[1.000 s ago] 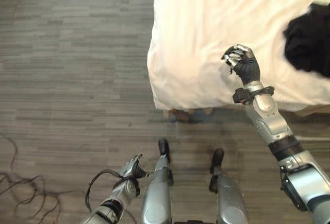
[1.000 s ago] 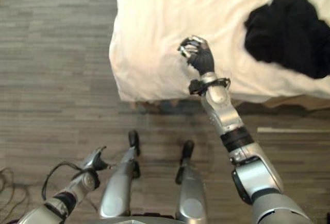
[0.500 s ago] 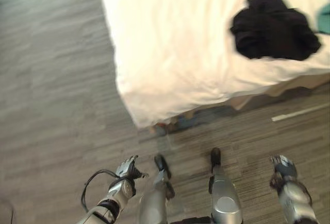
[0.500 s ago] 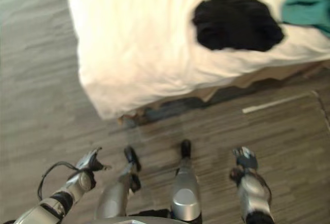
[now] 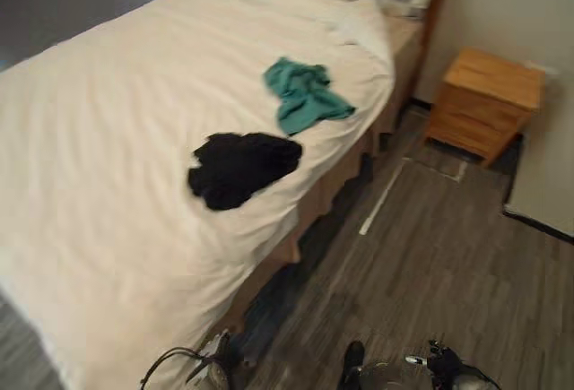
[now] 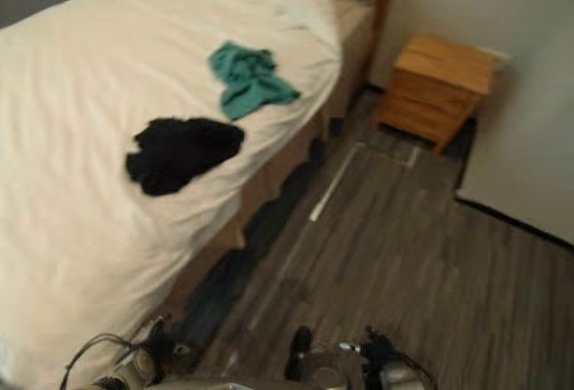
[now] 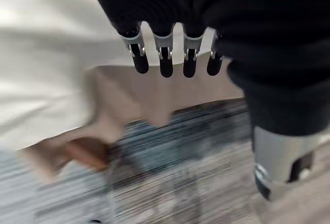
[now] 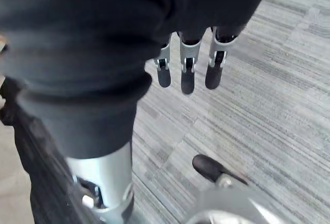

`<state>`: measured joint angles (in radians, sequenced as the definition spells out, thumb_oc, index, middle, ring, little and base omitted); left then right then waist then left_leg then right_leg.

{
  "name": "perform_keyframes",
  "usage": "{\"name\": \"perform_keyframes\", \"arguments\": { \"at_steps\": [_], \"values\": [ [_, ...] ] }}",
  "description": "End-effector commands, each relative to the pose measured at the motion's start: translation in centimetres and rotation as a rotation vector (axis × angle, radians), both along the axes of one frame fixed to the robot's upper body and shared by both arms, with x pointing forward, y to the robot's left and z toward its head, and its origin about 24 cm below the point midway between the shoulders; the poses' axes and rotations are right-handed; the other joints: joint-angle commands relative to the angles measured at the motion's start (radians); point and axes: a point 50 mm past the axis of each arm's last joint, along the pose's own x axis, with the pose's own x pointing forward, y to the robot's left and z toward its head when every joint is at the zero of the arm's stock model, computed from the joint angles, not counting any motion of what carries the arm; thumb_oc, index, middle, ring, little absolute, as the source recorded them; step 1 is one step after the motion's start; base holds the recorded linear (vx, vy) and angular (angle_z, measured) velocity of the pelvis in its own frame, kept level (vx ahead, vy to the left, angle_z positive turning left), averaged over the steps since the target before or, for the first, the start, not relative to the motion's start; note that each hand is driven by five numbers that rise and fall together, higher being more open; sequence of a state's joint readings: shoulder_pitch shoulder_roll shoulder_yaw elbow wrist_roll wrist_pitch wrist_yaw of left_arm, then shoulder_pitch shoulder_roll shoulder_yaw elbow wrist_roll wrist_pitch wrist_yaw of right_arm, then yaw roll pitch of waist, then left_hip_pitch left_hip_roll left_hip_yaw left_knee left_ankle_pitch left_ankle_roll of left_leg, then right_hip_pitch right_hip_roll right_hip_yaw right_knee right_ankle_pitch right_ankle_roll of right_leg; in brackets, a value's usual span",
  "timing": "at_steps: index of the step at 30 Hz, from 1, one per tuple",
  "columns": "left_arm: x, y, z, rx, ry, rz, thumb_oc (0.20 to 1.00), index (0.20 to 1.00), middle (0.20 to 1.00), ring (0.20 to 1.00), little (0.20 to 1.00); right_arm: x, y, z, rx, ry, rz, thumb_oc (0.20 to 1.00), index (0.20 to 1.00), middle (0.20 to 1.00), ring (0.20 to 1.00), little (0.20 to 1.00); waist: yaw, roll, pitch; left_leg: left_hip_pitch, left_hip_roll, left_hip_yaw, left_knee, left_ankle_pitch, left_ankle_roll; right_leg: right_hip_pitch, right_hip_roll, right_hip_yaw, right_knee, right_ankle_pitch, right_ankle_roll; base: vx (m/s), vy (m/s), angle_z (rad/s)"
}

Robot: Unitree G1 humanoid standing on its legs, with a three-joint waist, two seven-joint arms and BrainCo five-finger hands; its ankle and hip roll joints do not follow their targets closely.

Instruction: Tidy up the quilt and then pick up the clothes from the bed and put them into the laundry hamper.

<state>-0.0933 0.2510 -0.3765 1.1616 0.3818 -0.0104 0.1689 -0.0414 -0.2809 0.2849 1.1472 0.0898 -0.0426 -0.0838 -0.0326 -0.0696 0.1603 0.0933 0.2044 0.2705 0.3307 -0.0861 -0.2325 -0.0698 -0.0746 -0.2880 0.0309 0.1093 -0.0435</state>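
Both my hands hang low, fingers relaxed and empty: left hand point(image 7: 170, 54) beside the bed's foot corner, right hand point(image 8: 188, 64) over the wood floor point(image 5: 448, 264). On the white quilt point(image 5: 99, 139), a black garment point(image 5: 240, 168) lies near the side edge, a teal garment point(image 5: 303, 94) just beyond it.

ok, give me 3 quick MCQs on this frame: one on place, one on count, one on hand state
1. Where is the wooden nightstand?
A. on the floor beside the bed's head end
B. on the quilt
C. under the bed

2. How many garments lie on the quilt?
A. one
B. two
C. four

3. What does the left hand hold?
A. the teal garment
B. the black garment
C. nothing

Key: 1 A, it stands on the floor by the pillows. 2 B, the black garment and the teal garment. 3 C, its fingers hang straight over the floor, and so do the right hand's.
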Motion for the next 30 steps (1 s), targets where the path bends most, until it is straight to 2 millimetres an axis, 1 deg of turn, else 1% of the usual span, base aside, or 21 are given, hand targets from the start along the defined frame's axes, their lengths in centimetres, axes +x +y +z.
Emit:
{"name": "perform_keyframes", "arguments": {
  "at_steps": [1, 2, 3, 4, 7, 9, 10, 11, 12, 14, 16, 18, 19, 20, 22, 23, 24, 25, 27, 28, 30],
  "values": [
    [4.1, -0.5, 1.5, -0.019, -0.121, -0.005, 1.000, 1.000, 1.000, 1.000, 1.000, -0.1, -1.6, 0.2, -0.079, 0.030, 0.037, 1.000, 1.000, 1.000, 1.000, 1.000, 0.015, -0.011, 0.039, -0.133, -0.112, -0.120, -0.079, -0.011, 0.098, 0.081, -0.091, 0.048, -0.067, -0.130, 0.201, 0.30, 0.151, -2.46],
    [4.2, -0.7, 1.5, -0.036, -0.125, 0.000, 1.000, 1.000, 1.000, 1.000, 1.000, 0.1, -2.1, 0.4, -0.104, 0.039, 0.048, 1.000, 1.000, 1.000, 1.000, 1.000, 0.033, 0.004, 0.028, -0.134, -0.161, -0.238, -0.197, 0.001, 0.100, 0.093, -0.061, 0.132, -0.086, -0.129, 0.214, 0.22, 0.104, -2.20],
    [4.0, -0.6, 1.5, -0.027, -0.117, -0.012, 1.000, 1.000, 1.000, 1.000, 1.000, 0.0, -2.4, 0.4, -0.130, 0.053, 0.079, 1.000, 1.000, 1.000, 1.000, 1.000, 0.038, 0.011, 0.020, -0.117, -0.185, -0.288, -0.240, -0.006, 0.118, 0.093, -0.044, 0.167, -0.074, -0.137, 0.210, 0.22, 0.103, -1.79],
    [4.0, -0.6, 1.5, -0.026, -0.117, -0.012, 1.000, 1.000, 1.000, 1.000, 1.000, 0.0, -2.4, 0.4, -0.130, 0.053, 0.079, 1.000, 1.000, 1.000, 1.000, 1.000, 0.038, 0.010, 0.018, -0.118, -0.186, -0.287, -0.243, -0.001, 0.118, 0.089, -0.045, 0.167, -0.074, -0.135, 0.210, 0.14, 0.048, -1.98],
    [3.5, -0.4, 1.2, -0.037, -0.096, 0.000, 1.000, 1.000, 1.000, 1.000, 1.000, -1.1, -2.0, 0.0, -0.085, 0.062, 0.018, 1.000, 1.000, 1.000, 1.000, 1.000, 0.022, 0.023, -0.001, -0.063, -0.161, -0.228, -0.342, 0.043, 0.135, 0.088, -0.017, 0.211, -0.025, -0.146, 0.202, 0.17, 0.057, -1.53],
    [2.5, 0.2, 0.8, -0.026, -0.057, 0.024, 1.000, 1.000, 1.000, 1.000, 1.000, -0.6, -1.6, 0.0, -0.067, 0.040, -0.010, 1.000, 1.000, 1.000, 1.000, 1.000, 0.010, 0.031, -0.006, -0.010, -0.148, -0.163, -0.405, 0.069, 0.140, 0.049, -0.035, 0.157, 0.085, -0.134, 0.237, 0.14, 0.067, -0.10],
    [2.5, 0.2, 0.8, -0.026, -0.057, 0.024, 1.000, 1.000, 1.000, 1.000, 1.000, -0.6, -1.6, 0.0, -0.067, 0.040, -0.010, 1.000, 1.000, 1.000, 1.000, 1.000, 0.010, 0.030, -0.006, -0.009, -0.148, -0.161, -0.405, 0.069, 0.140, 0.047, -0.035, 0.159, 0.089, -0.136, 0.237, 0.00, 0.013, -0.51],
    [2.5, 0.5, 0.9, -0.021, -0.057, 0.035, 1.000, 1.000, 1.000, 1.000, 1.000, -0.1, -1.4, 0.2, -0.059, 0.023, -0.018, 1.000, 1.000, 1.000, 1.000, 1.000, 0.002, 0.034, 0.001, -0.005, -0.139, -0.149, -0.413, 0.080, 0.137, 0.015, -0.037, 0.161, 0.131, -0.122, 0.259, -0.02, 0.006, -0.60],
    [-0.7, 0.6, -0.5, -0.143, 0.015, 0.313, 1.000, 1.000, 1.000, 1.000, 1.000, -2.9, -3.0, -0.4, -0.077, 0.110, -0.267, 1.000, 1.000, 1.000, 1.000, 1.000, -0.007, 0.026, 0.005, -0.076, -0.112, -0.110, -0.315, 0.043, 0.113, 0.089, -0.101, 0.077, -0.071, -0.101, 0.221, 0.07, -0.005, -0.41],
    [-1.0, 0.9, -0.5, -0.118, 0.040, 0.288, 1.000, 1.000, 1.000, 1.000, 1.000, -3.5, -2.8, -0.6, -0.076, 0.139, -0.254, 1.000, 1.000, 1.000, 1.000, 1.000, -0.012, 0.029, -0.005, -0.052, -0.109, -0.104, -0.349, 0.058, 0.115, 0.093, -0.097, 0.080, -0.056, -0.110, 0.220, 0.16, -0.005, 0.05],
    [-1.6, 1.8, -0.6, -0.081, 0.058, 0.308, 1.000, 1.000, 1.000, 1.000, 1.000, -2.6, -2.4, -0.5, -0.048, 0.108, -0.238, 1.000, 1.000, 1.000, 1.000, 1.000, -0.035, 0.037, -0.005, 0.015, -0.094, -0.050, -0.396, 0.066, 0.112, 0.067, -0.090, 0.082, 0.021, -0.120, 0.223, 0.19, -0.013, -0.09],
    [-1.5, 2.1, -0.5, -0.076, 0.052, 0.317, 1.000, 1.000, 1.000, 1.000, 1.000, -2.5, -2.3, -0.5, -0.046, 0.106, -0.235, 1.000, 1.000, 1.000, 1.000, 1.000, -0.037, 0.038, -0.003, 0.021, -0.093, -0.044, -0.384, 0.057, 0.112, 0.057, -0.086, 0.087, 0.028, -0.123, 0.220, 0.10, -0.047, -0.42],
    [-1.3, 2.4, -0.3, -0.073, 0.039, 0.313, 1.000, 1.000, 1.000, 1.000, 1.000, -3.1, -2.6, -0.6, -0.060, 0.138, -0.216, 1.000, 1.000, 1.000, 1.000, 1.000, -0.035, 0.038, 0.002, -0.001, -0.094, -0.048, -0.271, 0.045, 0.109, 0.067, -0.077, 0.093, 0.005, -0.145, 0.201, 0.10, -0.061, -0.43],
    [-1.3, 2.4, -0.3, -0.073, 0.039, 0.313, 1.000, 1.000, 1.000, 1.000, 1.000, -3.1, -2.6, -0.6, -0.060, 0.137, -0.216, 1.000, 1.000, 1.000, 1.000, 1.000, -0.036, 0.039, 0.003, -0.006, -0.090, -0.050, -0.260, 0.038, 0.107, 0.069, -0.074, 0.091, 0.005, -0.145, 0.200, 0.13, -0.118, -0.34],
    [-0.6, 2.2, -0.1, -0.079, 0.020, 0.299, 1.000, 1.000, 1.000, 1.000, 1.000, -3.2, -3.2, -0.5, -0.089, 0.143, -0.199, 1.000, 1.000, 1.000, 1.000, 1.000, -0.013, 0.019, 0.040, -0.127, -0.058, -0.068, 0.026, 0.141, 0.060, 0.097, -0.073, 0.085, -0.009, -0.157, 0.171, 0.10, -0.172, -0.09],
    [-0.4, 2.2, 0.0, -0.081, 0.008, 0.308, 1.000, 1.000, 1.000, 1.000, 1.000, -3.4, -3.3, -0.4, -0.097, 0.147, -0.200, 1.000, 1.000, 1.000, 1.000, 1.000, 0.005, 0.004, 0.059, -0.195, -0.052, -0.092, 0.148, 0.167, 0.055, 0.118, -0.074, 0.078, -0.018, -0.164, 0.155, 0.19, -0.216, 0.04],
    [-0.4, 2.3, 0.0, -0.081, 0.003, 0.327, 1.000, 1.000, 1.000, 1.000, 1.000, -3.2, -3.6, -0.3, -0.100, 0.142, -0.209, 1.000, 1.000, 1.000, 1.000, 1.000, 0.022, -0.014, 0.076, -0.264, -0.063, -0.097, 0.204, 0.157, 0.063, 0.141, -0.079, 0.076, -0.035, -0.168, 0.149, 0.82, -0.005, 0.01],
    [-2.0, 2.3, -0.5, -0.126, 0.024, 0.447, 1.000, 1.000, 1.000, 1.000, 1.000, -2.9, -3.9, -0.1, -0.093, 0.120, -0.222, 1.000, 1.000, 1.000, 1.000, 1.000, 0.079, 0.005, 0.052, -0.365, -0.083, -0.056, -0.056, 0.123, 0.100, 0.239, -0.062, 0.105, -0.107, -0.218, 0.175, 0.98, 0.163, -0.03],
    [-2.6, 2.2, -0.8, -0.129, 0.046, 0.445, 1.000, 1.000, 1.000, 1.000, 1.000, -3.0, -3.9, -0.1, -0.097, 0.121, -0.213, 1.000, 1.000, 1.000, 1.000, 1.000, 0.112, 0.030, 0.037, -0.383, -0.052, -0.046, -0.292, 0.194, 0.088, 0.285, -0.053, 0.102, -0.118, -0.250, 0.196, 0.83, 0.191, -0.53],
    [-3.1, 2.4, -0.9, -0.112, 0.065, 0.438, 1.000, 1.000, 1.000, 1.000, 1.000, -3.1, -3.9, -0.2, -0.101, 0.124, -0.209, 1.000, 1.000, 1.000, 1.000, 1.000, 0.127, 0.022, 0.038, -0.386, -0.053, -0.051, -0.345, 0.220, 0.081, 0.315, -0.058, 0.100, -0.117, -0.267, 0.201, 0.58, 0.070, -1.13],
    [-4.2, 2.8, -1.1, -0.097, 0.109, 0.438, 1.000, 1.000, 1.000, 1.000, 1.000, -3.2, -3.6, -0.3, -0.095, 0.134, -0.208, 1.000, 1.000, 1.000, 1.000, 1.000, 0.135, 0.015, 0.016, -0.375, -0.064, -0.070, -0.334, 0.235, 0.106, 0.348, -0.049, 0.127, -0.075, -0.293, 0.208, 0.58, 0.103, -0.60]
  ]
}}
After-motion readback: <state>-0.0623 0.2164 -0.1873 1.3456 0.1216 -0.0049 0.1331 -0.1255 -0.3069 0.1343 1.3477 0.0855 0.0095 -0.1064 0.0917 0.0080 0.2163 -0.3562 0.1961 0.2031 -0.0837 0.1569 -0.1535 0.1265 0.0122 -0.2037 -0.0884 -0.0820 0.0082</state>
